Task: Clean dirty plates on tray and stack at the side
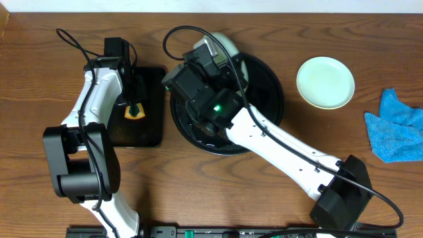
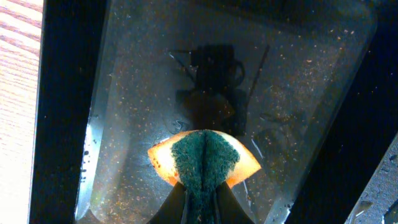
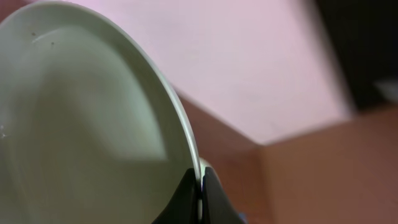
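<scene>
Beginning at the left edge: leaving a wide band of bare table [image 1: 26, 99] open beside the left arm. Hanging the left gripper [image 2: 202, 194] over the rectangular black tray [image 1: 151, 132], near its middle, with wet, speckled tray floor showing on both sides out to the raised walls. Pinching a sponge [image 2: 204, 155] hard between the closed fingers [image 2: 173, 205], orange body bulging out either side, green scrub face bowing toward the lens. Hovering above the tray floor, not touching it.

Moving right: meeting the round black tray [image 1: 276, 99] just beside the rectangular one, rims nearly touching with only a sliver of wood between. Covering most of the round tray's left and middle with the right arm's wrist, hiding whatever is lying beneath; showing only the right-hand arc of floor and rim bare. Clamping the right gripper [image 3: 200, 186] shut on the rim of a tilted plate [image 3: 93, 124], pale mint, holding it up on edge above the tray's far rim, close to the table's back edge.

Continuing right: resting a flat plate [image 1: 325, 82], pale and clean-looking, on the wood near the round tray yet apart from it. Leaving open table in front of that plate, down to the right arm's base. Ending with a crumpled blue cloth [image 1: 396, 129] lying at the right edge, apart from the flat plate
</scene>
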You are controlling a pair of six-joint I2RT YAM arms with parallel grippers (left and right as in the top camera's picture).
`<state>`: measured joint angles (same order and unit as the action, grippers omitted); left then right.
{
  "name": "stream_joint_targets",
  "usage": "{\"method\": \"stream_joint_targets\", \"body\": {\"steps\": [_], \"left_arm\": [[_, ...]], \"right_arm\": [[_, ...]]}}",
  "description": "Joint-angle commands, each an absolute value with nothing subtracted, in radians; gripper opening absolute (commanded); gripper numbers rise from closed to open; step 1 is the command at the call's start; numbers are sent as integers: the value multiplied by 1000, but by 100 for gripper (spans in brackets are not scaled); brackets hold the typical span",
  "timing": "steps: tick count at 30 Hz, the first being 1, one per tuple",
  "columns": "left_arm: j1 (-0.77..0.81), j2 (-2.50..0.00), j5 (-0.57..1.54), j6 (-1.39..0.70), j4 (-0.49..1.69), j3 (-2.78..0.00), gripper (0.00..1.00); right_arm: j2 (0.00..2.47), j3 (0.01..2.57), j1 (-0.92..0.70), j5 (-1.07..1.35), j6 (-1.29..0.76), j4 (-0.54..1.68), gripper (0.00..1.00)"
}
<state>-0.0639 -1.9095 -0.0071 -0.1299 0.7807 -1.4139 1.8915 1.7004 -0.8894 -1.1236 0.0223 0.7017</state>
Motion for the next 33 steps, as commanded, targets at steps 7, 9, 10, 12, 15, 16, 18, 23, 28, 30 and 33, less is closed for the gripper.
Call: {"method": "stream_joint_targets", "body": {"steps": [7, 9, 10, 12, 15, 16, 18, 23, 28, 30, 33], "left_arm": [[-69, -1911, -18, -56, 740, -1408, 8], [-69, -1911, -10, -33, 720, -1408, 8], [-69, -1911, -10, -33, 714, -1408, 8], [-69, -1911, -11, -33, 709, -1408, 8], [-69, -1911, -10, -33, 709, -1408, 8], [-69, -1911, -10, -33, 709, -1408, 8], [-69, -1911, -11, -33, 709, -1408, 8], [-69, -1911, -11, -33, 709, -1408, 8], [-69, -1911, -11, -33, 709, -1408, 8], [-69, -1911, -11, -33, 709, -1408, 8], [-69, -1911, -11, -33, 709, -1408, 8]], "right_arm": [[1872, 1700, -617, -387, -144, 799, 1], [1868, 1700, -524, -239, -146, 822, 1], [1867, 1700, -474, -171, -148, 835, 1], [1868, 1700, -355, -68, -165, 873, 1], [1868, 1700, -189, -17, -163, 913, 1], [1868, 1700, -130, -18, -159, 921, 1], [1870, 1700, -33, -17, -132, 925, 1], [1886, 1700, 176, -17, -52, 932, 1], [1910, 1700, 289, -17, -47, 919, 1], [1916, 1700, 311, -6, -46, 911, 1], [1917, 1700, 322, 18, -43, 909, 2]]}}
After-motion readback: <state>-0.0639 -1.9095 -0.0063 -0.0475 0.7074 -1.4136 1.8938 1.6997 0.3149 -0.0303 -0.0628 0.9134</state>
